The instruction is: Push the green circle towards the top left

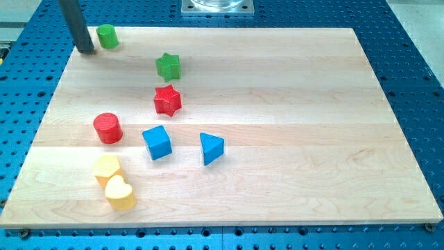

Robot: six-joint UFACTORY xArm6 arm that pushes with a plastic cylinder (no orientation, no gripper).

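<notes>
Green circle (106, 35) at the surface's (291, 104) top-left corner.
My tip (85, 50), jawless, sits just left of it; push gently, or it slides off.

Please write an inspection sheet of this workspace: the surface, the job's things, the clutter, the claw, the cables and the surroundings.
Surface: wooden board, flat, no visible damage.
Job's things: green circle stands at the board's top left corner, close to the edge.
Clutter: green star, red star, red cylinder, blue cube, blue triangle, yellow hexagon touching yellow heart.
Claw: none fitted; my tip sits just left of the green circle, at the board's edge.
Cables: nothing seen.
Surroundings: blue perforated base; metal mount at the view's top.
</notes>
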